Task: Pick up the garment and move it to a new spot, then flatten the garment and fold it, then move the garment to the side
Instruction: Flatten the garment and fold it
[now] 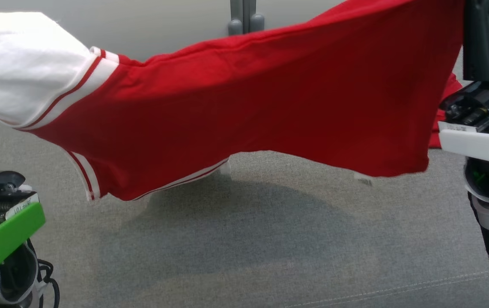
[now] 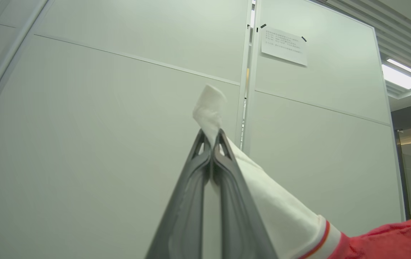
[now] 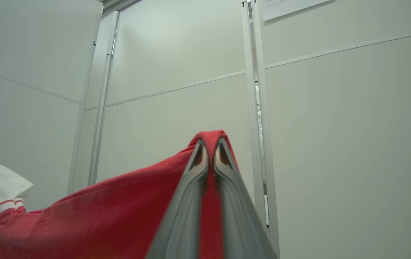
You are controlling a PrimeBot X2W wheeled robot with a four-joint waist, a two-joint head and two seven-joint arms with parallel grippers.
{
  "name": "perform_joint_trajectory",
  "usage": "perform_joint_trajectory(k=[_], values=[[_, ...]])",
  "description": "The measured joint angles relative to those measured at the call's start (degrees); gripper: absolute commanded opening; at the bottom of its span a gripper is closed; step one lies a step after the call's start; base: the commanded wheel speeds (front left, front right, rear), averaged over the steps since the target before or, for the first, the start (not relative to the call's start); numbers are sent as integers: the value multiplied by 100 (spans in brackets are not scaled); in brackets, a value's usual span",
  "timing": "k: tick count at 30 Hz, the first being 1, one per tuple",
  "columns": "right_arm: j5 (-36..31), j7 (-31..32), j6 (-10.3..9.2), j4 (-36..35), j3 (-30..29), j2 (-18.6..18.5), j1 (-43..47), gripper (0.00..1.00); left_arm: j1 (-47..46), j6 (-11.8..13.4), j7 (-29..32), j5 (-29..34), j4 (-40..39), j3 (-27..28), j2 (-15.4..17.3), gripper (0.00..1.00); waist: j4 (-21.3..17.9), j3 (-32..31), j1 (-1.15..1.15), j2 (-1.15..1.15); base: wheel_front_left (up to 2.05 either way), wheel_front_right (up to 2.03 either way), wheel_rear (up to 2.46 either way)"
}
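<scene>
The garment (image 1: 244, 102) is red with a white part and red-and-white striped trim at its left end. It hangs stretched in the air across the head view, above the grey surface. My left gripper (image 2: 211, 138) is shut on the garment's white cloth (image 2: 209, 108), which sticks out past the fingertips. My right gripper (image 3: 211, 145) is shut on the red cloth (image 3: 211, 138), pinched between its two fingers. In the head view the right gripper's dark body (image 1: 484, 38) stands at the garment's upper right corner. The garment's lower edge rises in the middle.
A grey fabric-covered surface (image 1: 248, 248) with a stitched seam lies below the garment. Pale wall panels (image 2: 119, 108) with a paper notice (image 2: 284, 46) stand behind. My left arm's green-banded wrist (image 1: 0, 239) sits at the lower left, the right arm's white forearm (image 1: 484, 145) at the right edge.
</scene>
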Motion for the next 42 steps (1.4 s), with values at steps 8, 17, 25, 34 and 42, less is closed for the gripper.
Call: perform_joint_trajectory(k=[8, 17, 25, 34, 42], values=[[135, 10, 0, -112, -53, -289, 364, 0, -155, -89, 236, -87, -434, -346, 123, 0, -77, 7, 0, 0, 0, 0, 0], [342, 1205, 1, 1586, 775, -223, -970, 0, -1456, 129, 1249, -305, 1590, -327, 327, 0, 15, 495, 0, 0, 0, 0, 0], [53, 886, -149, 1895, 232, -113, -2950, 0, -3907, 287, 912, -325, 1578, 141, 336, 0, 117, 834, 0, 0, 0, 0, 0], [244, 1112, -90, 3417, 970, 16, -527, 0, -912, 169, 836, -804, 2829, -350, -481, 0, 142, 1203, 0, 0, 0, 0, 0], [465, 627, -58, 3986, 1084, 280, 202, 0, 11, -14, 233, -1222, 3611, -449, -435, 0, 313, 1299, 0, 0, 0, 0, 0]])
